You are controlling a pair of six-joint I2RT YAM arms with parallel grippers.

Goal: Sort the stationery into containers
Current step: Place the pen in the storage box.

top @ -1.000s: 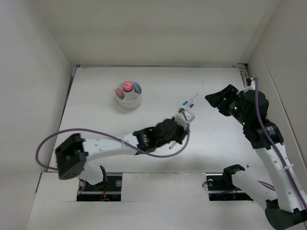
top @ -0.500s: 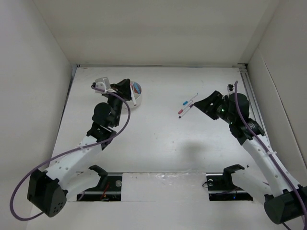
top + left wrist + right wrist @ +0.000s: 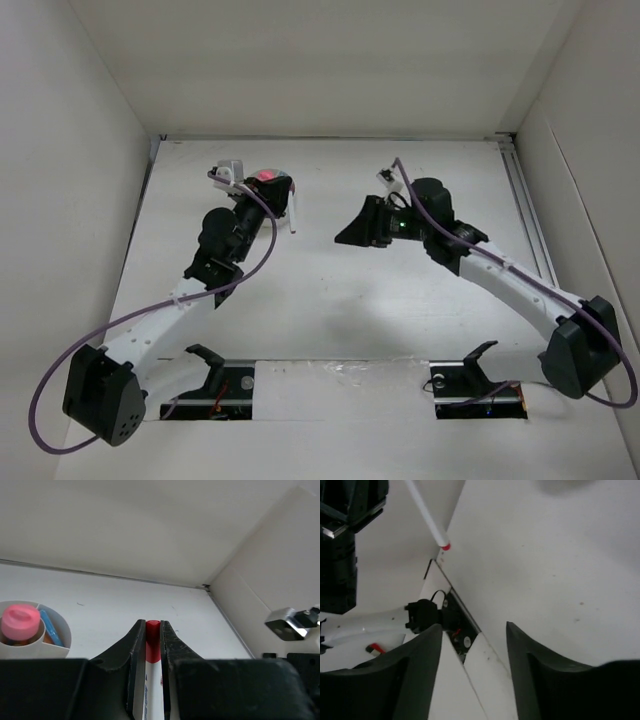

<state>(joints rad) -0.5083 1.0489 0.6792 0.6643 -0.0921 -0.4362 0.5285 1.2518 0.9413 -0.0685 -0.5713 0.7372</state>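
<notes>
My left gripper [image 3: 284,197] is shut on a thin white pen [image 3: 294,214] with a red cap [image 3: 153,639]; the pen hangs down just right of the cup. In the top view my left wrist mostly covers the cup, and only the pink cylinder [image 3: 266,179] shows. In the left wrist view the white divided cup [image 3: 30,652] sits low at the left, holding the pink-capped cylinder [image 3: 20,621] and a blue item [image 3: 50,628]. My right gripper [image 3: 350,235] is open and empty above the table's middle. It sees the held pen's red tip [image 3: 445,546].
White walls close the table at the back and on both sides. My right arm [image 3: 480,262] stretches across the right half and covers the spot where three pens lay. The left arm's body [image 3: 342,540] shows at the right wrist view's left edge.
My left arm carried the red-capped pen from the table's middle to the cup, then shifted slightly. My right gripper swung left and down over the middle, hiding the three pens on the table.
</notes>
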